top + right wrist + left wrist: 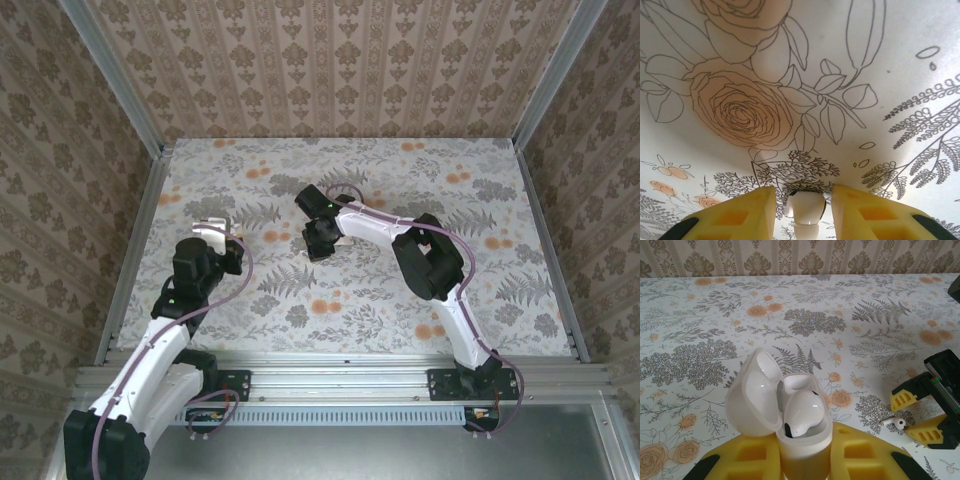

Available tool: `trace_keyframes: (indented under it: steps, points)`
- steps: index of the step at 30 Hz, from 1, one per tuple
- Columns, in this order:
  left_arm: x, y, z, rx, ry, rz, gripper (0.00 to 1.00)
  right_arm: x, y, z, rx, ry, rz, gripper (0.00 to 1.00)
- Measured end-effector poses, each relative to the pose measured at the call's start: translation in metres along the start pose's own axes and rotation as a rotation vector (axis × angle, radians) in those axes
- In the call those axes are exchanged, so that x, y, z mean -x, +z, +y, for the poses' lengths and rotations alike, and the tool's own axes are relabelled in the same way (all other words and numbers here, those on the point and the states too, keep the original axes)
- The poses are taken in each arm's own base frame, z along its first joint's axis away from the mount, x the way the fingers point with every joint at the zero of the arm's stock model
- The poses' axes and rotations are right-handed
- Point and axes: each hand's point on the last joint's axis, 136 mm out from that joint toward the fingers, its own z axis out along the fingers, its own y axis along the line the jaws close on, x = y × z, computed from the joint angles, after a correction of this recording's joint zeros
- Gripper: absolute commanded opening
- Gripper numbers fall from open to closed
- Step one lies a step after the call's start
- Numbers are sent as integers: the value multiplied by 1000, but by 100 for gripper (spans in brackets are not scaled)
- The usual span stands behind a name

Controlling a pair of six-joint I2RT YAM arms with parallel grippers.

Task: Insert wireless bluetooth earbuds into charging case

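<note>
Since a small white glossy earbud (805,210) lies on the flower-printed tabletop (880,75) right between the yellow fingers (735,217) of the right gripper (804,220), we read the step in hand as picking up that bud. Jaws apart, one finger either side, thin gaps showing in the right wrist view; no grip yet as far as we can tell. Left gripper (802,467) is clamped on the white glossy pebble-shaped plastic charging case (805,447), held upright off to the left, well apart from the loose bud. Hinged lid (755,395) is swung open to the left. Another white earbud (802,412) sits in the case; the well beside it looks free, though partly hidden.

To do it well, we would close slowly and centred, so both pads meet the bud together. It is glossy, rounded and light, and an off-centre squeeze could squirt it out. Pinch the bulb and leave the stem free, we think, since the stem must go down into the well. Lift straight up. Left arm should hold the case steady, mouth up. Risk: the bud rotates in the pads and then does not match the socket.
</note>
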Motion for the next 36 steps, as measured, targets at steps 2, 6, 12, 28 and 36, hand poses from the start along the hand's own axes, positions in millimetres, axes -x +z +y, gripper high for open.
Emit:
trace_keyframes:
  steps: [2,6,12,28,36]
  points:
    - [0,0,0,0,3,0,18,0,1,0,-2,1,1,38]
    - [0,0,0,0,3,0,18,-3,1,3,1,-1,9,42]
    - [0,0,0,0,3,0,18,-5,3,1,-15,0,19,33]
    - [0,0,0,-1,3,1,18,-7,3,0,-19,-56,24,21]
    - [-11,8,-4,-31,-6,47,18,-8,1,-1,74,-193,37,21]
